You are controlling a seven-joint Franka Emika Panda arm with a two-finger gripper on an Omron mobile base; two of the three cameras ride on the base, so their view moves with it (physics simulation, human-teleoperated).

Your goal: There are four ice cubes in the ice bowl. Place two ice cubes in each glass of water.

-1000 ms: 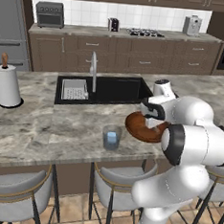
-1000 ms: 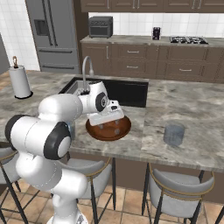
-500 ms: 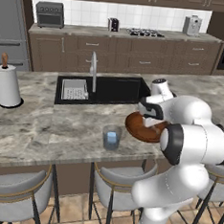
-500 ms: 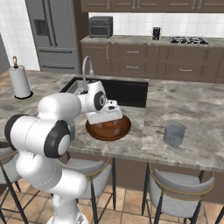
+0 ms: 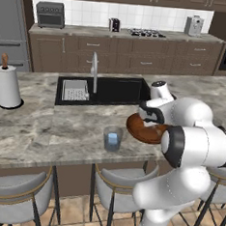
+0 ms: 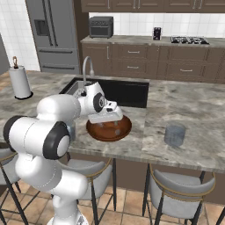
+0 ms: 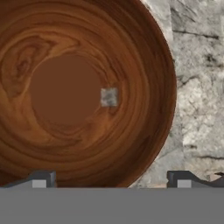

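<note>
The ice bowl (image 7: 65, 87) is a wide brown wooden bowl on the marble island (image 5: 45, 128). One small pale ice cube (image 7: 109, 96) lies near its middle. My gripper (image 7: 111, 180) hangs open just above the bowl, nothing between its fingertips (image 7: 41, 179), with the cube ahead of them. In the base views the hand (image 6: 105, 113) hovers over the ice bowl (image 6: 108, 129) (image 5: 137, 129). One glass of water (image 5: 112, 138) stands left of the bowl and holds a pale blue-white shape. The other glass (image 6: 174, 134) stands to the bowl's right.
A sink (image 5: 107, 90) with a faucet (image 5: 94, 72) lies just behind the bowl. A white paper-towel roll (image 5: 7, 86) stands at the island's far left. Stools (image 5: 113, 183) sit under the front edge of the island.
</note>
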